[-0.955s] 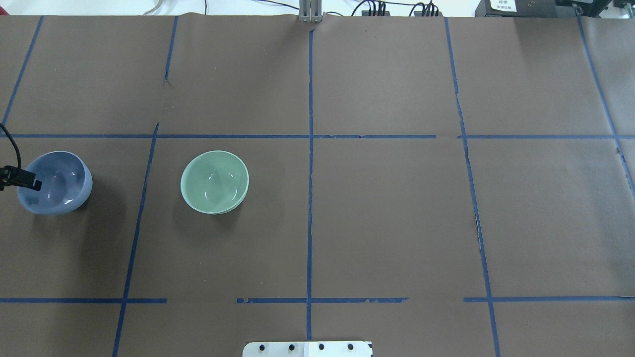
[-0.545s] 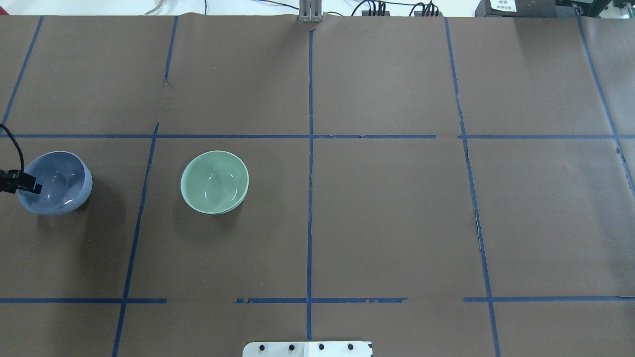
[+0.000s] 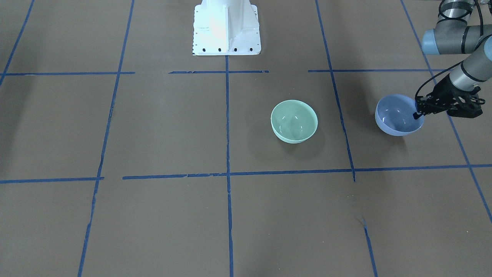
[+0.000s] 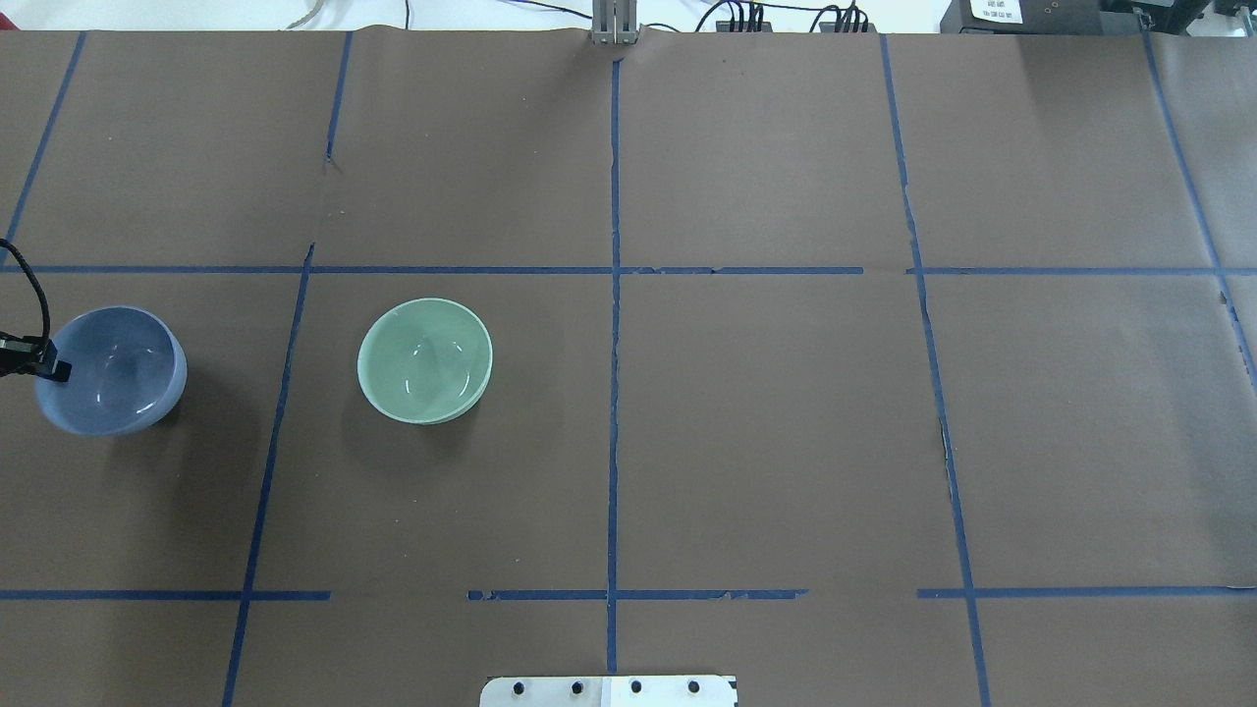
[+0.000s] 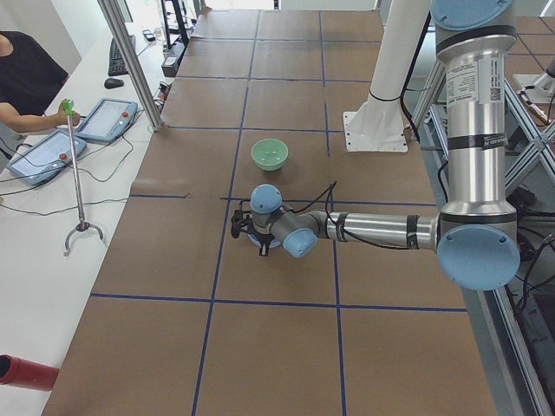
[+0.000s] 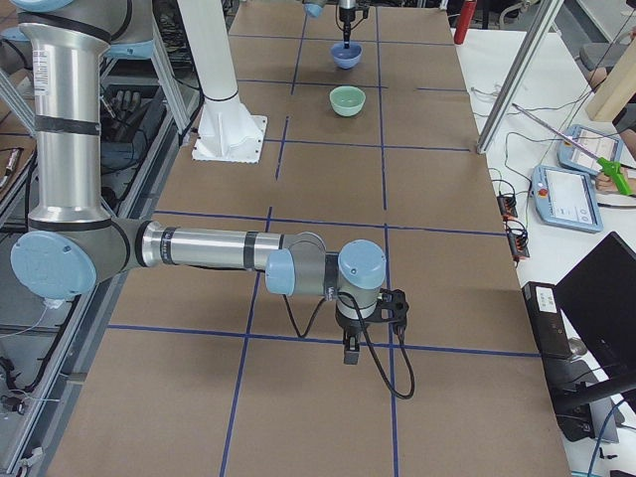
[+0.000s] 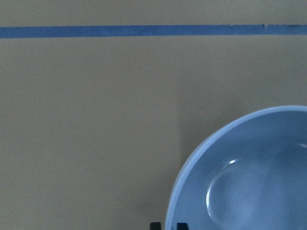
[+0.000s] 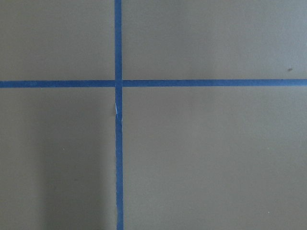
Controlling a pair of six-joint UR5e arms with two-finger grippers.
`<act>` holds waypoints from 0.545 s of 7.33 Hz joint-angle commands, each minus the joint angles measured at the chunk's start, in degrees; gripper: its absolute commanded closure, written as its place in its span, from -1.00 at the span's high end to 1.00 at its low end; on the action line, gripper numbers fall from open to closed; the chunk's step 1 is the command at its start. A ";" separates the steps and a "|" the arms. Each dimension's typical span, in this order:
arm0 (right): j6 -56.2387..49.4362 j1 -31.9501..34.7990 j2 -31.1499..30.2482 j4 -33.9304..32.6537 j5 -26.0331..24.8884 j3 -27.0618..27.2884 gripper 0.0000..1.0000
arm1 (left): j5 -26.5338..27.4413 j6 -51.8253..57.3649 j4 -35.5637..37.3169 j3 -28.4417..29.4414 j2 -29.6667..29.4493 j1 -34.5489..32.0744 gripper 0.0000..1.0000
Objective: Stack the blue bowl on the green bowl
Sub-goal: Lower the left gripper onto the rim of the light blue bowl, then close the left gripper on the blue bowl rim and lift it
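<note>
The blue bowl (image 3: 398, 115) sits at the table's left side, also in the overhead view (image 4: 113, 373) and filling the lower right of the left wrist view (image 7: 249, 182). My left gripper (image 3: 416, 114) is at its outer rim, with one fingertip inside and one outside the wall, shut on it; it also shows in the overhead view (image 4: 57, 370). The bowl looks slightly tilted. The green bowl (image 3: 294, 121) stands upright and empty about a bowl's width toward the centre (image 4: 424, 360). My right gripper (image 6: 348, 353) hangs over bare table far away; it is open.
The table is brown paper with a grid of blue tape lines (image 4: 614, 393). The white robot base plate (image 3: 226, 27) is at the near middle edge. Operators' tablets (image 5: 104, 120) and a metal post (image 5: 130, 61) stand beyond the far edge.
The left gripper's tip has drawn back a little to the left, toward the bowl's rim. The blue bowl has shifted slightly and its tilt looks different. The green bowl has not moved.
</note>
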 commanded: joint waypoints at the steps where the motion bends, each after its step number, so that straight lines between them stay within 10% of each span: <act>1: 0.00 0.00 0.00 0.02 0.05 0.00 1.00 | -4.35 5.19 12.84 -10.63 0.51 -4.01 -1.00; 4: 0.00 0.00 0.00 0.02 -0.04 0.00 1.00 | -3.74 18.59 45.74 -26.40 -5.25 -14.75 -1.00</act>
